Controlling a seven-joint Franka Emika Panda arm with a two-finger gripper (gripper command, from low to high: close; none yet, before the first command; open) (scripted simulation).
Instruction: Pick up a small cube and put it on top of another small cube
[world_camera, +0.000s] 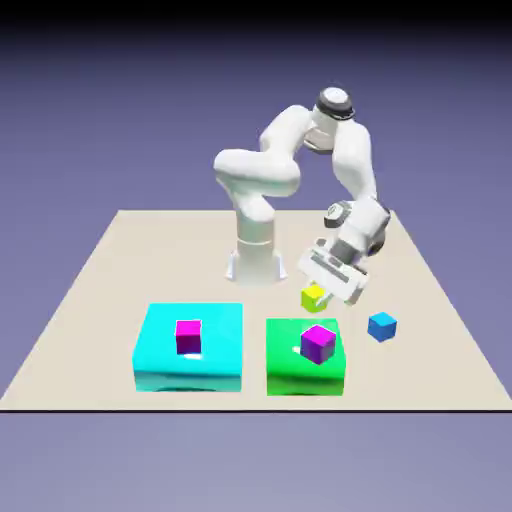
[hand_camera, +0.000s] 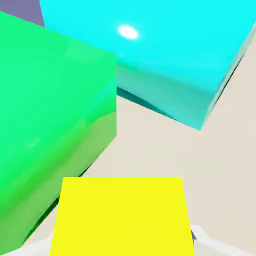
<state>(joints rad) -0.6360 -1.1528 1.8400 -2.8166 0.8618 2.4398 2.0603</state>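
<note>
Reading the exterior view from left to right, we find a flat, glossy cyan block (world_camera: 190, 372) on the pale beige table (world_camera: 120, 290). On its top we see the small magenta-pink cube (world_camera: 189, 337). Next we note the base of the white, jointed robot arm (world_camera: 257, 215), at the far side. Nearer to us lies a flat, glossy green block (world_camera: 290, 382), with a violet-purple cube (world_camera: 318, 345) on its top, toward the exterior view's right. Behind the green block we locate the tiny bright yellow cube (world_camera: 313, 298), at the white two-finger gripper (world_camera: 317, 300). The gripper is closed on this cube, which we see large at the hand view's bottom edge; whether it touches the table we cannot tell. At the exterior view's right, we see a small blue cube (world_camera: 382, 327) on the table, apart from the green block.
</note>
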